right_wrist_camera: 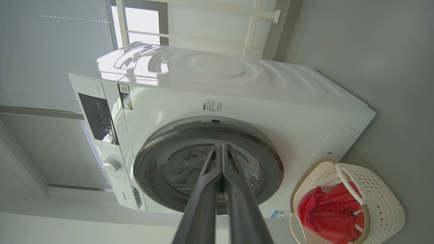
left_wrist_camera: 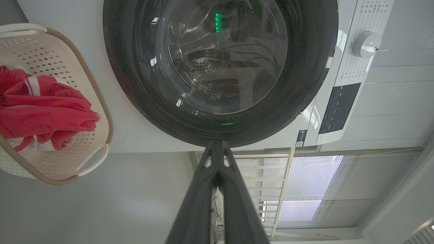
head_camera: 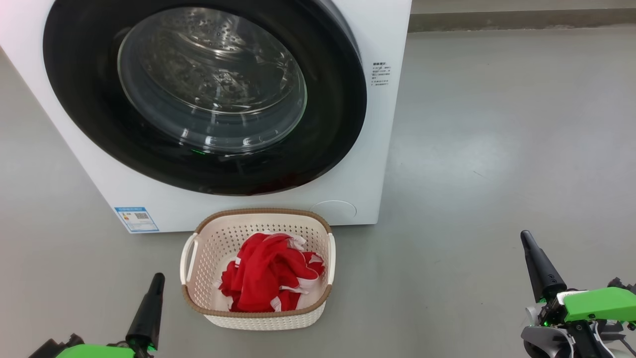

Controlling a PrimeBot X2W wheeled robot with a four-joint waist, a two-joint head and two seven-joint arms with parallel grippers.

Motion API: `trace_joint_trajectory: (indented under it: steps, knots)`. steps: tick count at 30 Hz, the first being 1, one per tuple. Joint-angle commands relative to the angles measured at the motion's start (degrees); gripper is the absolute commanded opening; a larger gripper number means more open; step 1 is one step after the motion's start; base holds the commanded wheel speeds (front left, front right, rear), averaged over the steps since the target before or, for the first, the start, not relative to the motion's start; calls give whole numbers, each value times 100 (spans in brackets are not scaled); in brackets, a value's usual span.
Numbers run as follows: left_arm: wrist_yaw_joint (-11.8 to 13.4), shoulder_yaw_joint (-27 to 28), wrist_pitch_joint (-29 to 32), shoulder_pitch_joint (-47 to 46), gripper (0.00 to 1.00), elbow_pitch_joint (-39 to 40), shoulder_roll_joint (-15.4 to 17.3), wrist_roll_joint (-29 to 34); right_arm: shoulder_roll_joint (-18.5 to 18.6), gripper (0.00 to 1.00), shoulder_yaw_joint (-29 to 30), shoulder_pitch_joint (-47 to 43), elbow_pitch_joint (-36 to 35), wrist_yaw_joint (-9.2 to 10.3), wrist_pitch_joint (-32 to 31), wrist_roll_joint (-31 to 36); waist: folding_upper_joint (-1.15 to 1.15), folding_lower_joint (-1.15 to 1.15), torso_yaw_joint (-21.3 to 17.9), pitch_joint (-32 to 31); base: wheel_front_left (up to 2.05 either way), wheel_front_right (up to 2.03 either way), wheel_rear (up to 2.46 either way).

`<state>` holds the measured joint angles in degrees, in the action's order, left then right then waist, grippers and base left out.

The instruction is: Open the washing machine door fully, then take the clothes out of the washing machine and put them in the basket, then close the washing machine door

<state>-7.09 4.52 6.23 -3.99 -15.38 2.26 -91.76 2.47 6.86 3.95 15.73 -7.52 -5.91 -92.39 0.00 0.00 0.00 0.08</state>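
Door [head_camera: 211, 89] was shut on washer [head_camera: 149, 199]. Clothes [head_camera: 271, 278] lay in basket [head_camera: 258, 213] on floor [head_camera: 497, 149]. Left gripper [head_camera: 157, 279], right gripper [head_camera: 526, 238]: jaws were closed, empty.

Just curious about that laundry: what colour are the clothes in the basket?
The clothes are bright red with white trim; head view shows it best.

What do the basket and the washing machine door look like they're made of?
The basket looks like matte cream plastic, given its even punched holes; its brown rim seems moulded weave. The washing machine door has a glossy black rim, probably plastic, catching reflections, and a clear bowl, likely glass.
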Motion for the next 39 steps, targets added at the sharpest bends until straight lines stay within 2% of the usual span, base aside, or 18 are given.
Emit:
trace_joint_trajectory:
  steps: [1,39]
  knots:
    - [-40,206,29,-248,0,110,62,-35,77,0,-77,246,-150,3,-23,-13,0,0,0,0,0,0,0]
    - [-40,205,28,-247,0,110,62,-36,66,0,-61,247,-149,3,-36,0,0,0,0,0,0,0,0]
